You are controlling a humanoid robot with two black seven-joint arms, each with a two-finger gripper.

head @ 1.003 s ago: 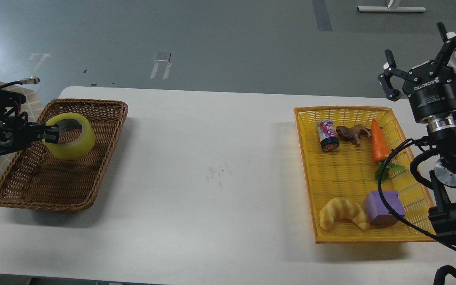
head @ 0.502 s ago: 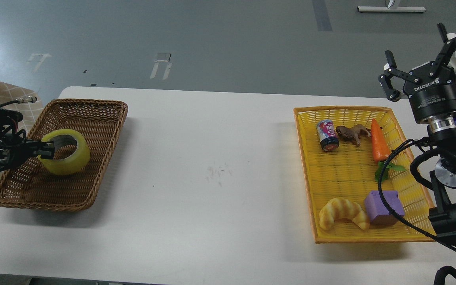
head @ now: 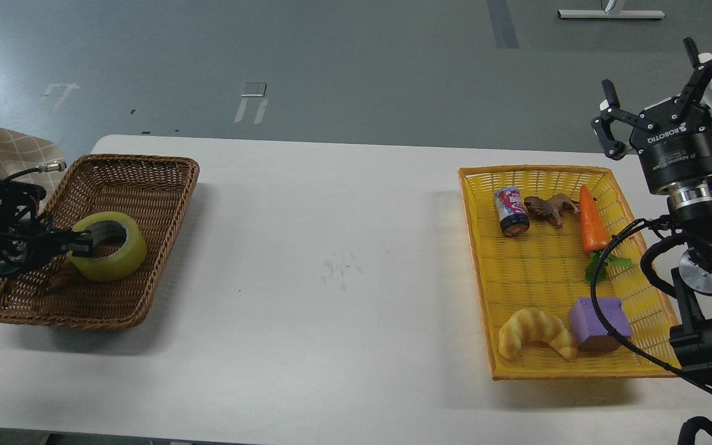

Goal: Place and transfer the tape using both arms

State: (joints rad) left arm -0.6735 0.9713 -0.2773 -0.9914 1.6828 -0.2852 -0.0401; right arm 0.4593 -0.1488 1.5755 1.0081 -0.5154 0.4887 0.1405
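The yellow tape roll (head: 110,254) lies low inside the brown wicker basket (head: 146,185) at the left of the table, core facing up. My left gripper (head: 79,243) comes in from the left edge and its fingers pinch the roll's left wall, one fingertip inside the core. My right gripper (head: 665,93) is held high at the far right, beyond the yellow basket, with its fingers spread open and empty.
A yellow plastic basket (head: 479,259) at the right holds a can (head: 512,212), a toy animal (head: 550,208), a carrot (head: 592,219), a croissant (head: 535,332) and a purple block (head: 600,324). The white table (head: 331,266) lies between the two baskets.
My left gripper has lowered the tape down into the brown basket, then shifted it slightly right. The right arm has stayed still.
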